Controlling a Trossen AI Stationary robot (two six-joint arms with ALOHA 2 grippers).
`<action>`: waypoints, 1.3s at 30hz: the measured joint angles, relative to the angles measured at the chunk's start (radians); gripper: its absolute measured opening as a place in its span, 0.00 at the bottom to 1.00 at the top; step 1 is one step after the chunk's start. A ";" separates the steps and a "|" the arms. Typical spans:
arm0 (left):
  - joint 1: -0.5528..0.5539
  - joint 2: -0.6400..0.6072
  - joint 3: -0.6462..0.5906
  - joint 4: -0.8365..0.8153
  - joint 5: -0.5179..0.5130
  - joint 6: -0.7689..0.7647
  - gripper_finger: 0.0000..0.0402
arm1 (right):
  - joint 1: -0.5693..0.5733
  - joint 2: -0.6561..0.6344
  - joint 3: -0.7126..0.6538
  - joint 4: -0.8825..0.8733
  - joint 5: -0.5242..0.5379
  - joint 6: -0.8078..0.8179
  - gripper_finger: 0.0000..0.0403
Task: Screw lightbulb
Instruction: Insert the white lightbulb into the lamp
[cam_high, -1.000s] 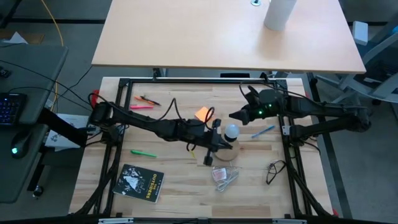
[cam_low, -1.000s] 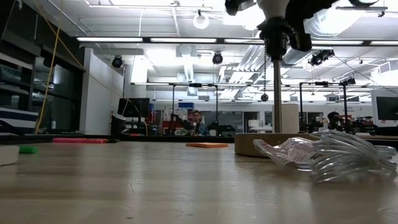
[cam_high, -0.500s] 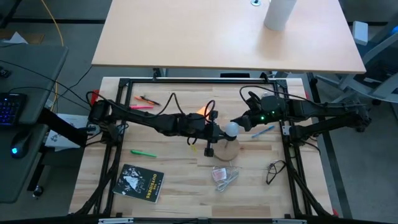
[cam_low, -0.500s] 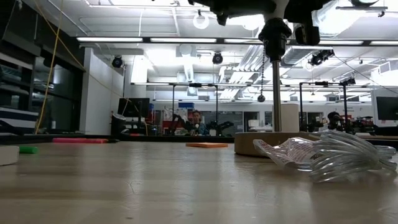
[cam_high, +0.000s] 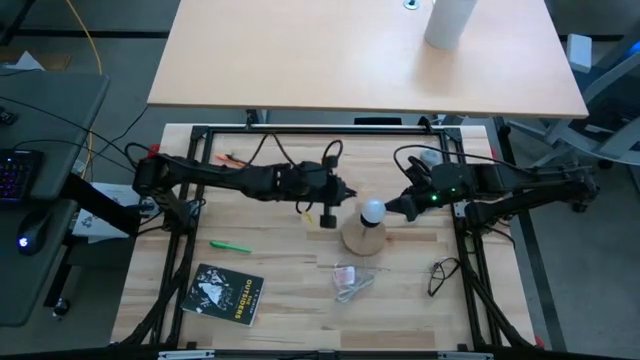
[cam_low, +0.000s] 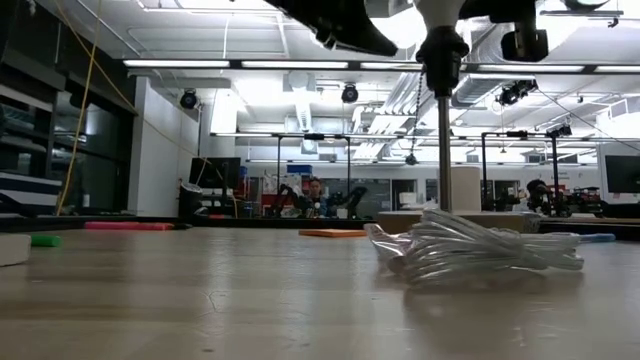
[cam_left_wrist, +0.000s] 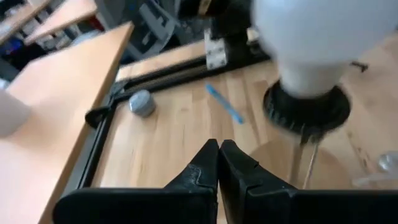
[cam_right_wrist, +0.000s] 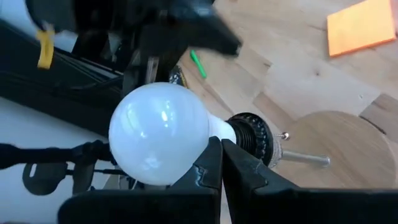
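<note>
High view | lightbulb (cam_high: 372, 210) seated in black socket (cam_right_wrist: 252, 138) | left hand (cam_high: 328, 215) closed, empty | right hand (cam_high: 392, 208) closed, empty

Frosted white globe lightbulb (cam_right_wrist: 160, 134) beside the black right gripper (cam_right_wrist: 221, 163), black ribbed socket (cam_right_wrist: 252, 138), tan round wooden disc (cam_right_wrist: 341, 146), orange square note (cam_right_wrist: 361, 26), green marker (cam_right_wrist: 197, 63), pale wooden tabletop (cam_right_wrist: 280, 68)

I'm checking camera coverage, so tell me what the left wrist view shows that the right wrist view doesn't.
Only the left wrist view shows the blue pen and a grey round cap. Only the right wrist view shows the orange note and a green marker. Both show the lightbulb sitting in the black socket above the wooden disc.
</note>
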 joint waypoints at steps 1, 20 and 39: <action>0.011 -0.006 0.000 -0.021 0.002 0.000 0.00 | 0.008 -0.002 0.000 -0.005 0.002 0.005 0.00; 0.037 -0.117 0.000 -0.032 0.087 -0.120 0.00 | -0.052 -0.073 0.000 -0.081 0.196 -0.033 0.00; -0.146 0.059 0.001 0.301 0.269 -0.179 0.00 | -0.292 0.084 0.000 0.124 -0.125 -0.151 0.00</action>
